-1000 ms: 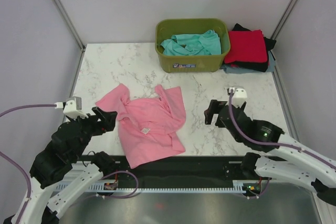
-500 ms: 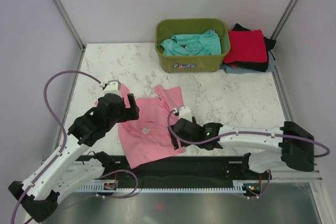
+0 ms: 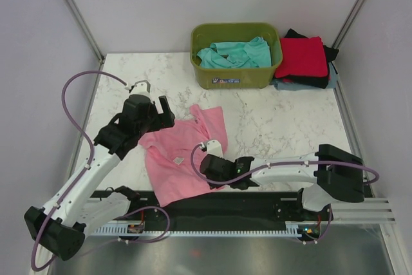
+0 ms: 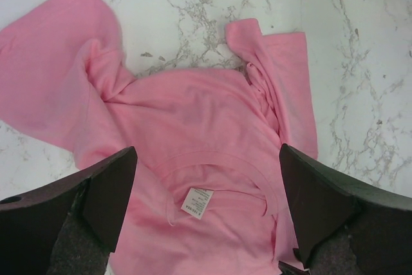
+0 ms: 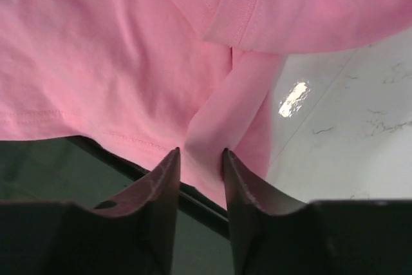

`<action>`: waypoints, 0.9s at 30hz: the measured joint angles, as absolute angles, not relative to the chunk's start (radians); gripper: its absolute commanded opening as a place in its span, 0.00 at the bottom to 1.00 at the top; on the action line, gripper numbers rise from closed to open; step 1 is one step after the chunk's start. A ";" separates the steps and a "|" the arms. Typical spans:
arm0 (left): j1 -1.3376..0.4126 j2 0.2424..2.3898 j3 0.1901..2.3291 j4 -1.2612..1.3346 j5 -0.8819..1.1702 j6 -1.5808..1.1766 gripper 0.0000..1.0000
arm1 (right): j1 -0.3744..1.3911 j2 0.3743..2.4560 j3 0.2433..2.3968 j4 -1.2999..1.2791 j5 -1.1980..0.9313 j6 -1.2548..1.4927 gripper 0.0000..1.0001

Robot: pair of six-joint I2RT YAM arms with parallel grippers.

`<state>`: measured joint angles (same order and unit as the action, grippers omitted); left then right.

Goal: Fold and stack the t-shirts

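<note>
Pink t-shirt: crumpled, neck label up, on the marble table at its near edge. Left end effector: fingers spread wide, above the collar, holding nothing. Right end effector: closing on a fold of the shirt's near hem. Teal t-shirt: in the olive tub. Red t-shirt: topping the stack beside the tub.

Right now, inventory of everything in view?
pink t-shirt: 1, pink, crumpled at table's near middle, label up
teal t-shirt: 1, teal, inside the tub
red t-shirt: 1, red, folded, top of stack right of tub
black t-shirt: 1, black, under the red one
grey-blue t-shirt: 1, grey-blue, bottom of stack
tub: 1, olive green, far middle of table
table: 1, white marble
left fingers: 2, black, open above pink shirt's collar
right fingers: 2, black, closing on pink shirt's near hem
</note>
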<state>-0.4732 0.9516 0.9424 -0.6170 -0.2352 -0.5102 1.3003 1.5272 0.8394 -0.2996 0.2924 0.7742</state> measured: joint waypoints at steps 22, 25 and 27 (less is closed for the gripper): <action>-0.455 1.080 1.016 -0.508 -0.086 -0.460 0.92 | 1.311 0.994 0.727 -0.523 0.529 0.919 0.91; -0.455 1.153 1.052 -0.467 -0.060 -0.458 0.92 | 1.263 0.862 0.661 -0.608 0.550 0.961 0.85; -0.456 1.173 1.052 -0.456 -0.047 -0.457 0.92 | 1.256 0.836 0.644 -0.649 0.548 0.964 0.82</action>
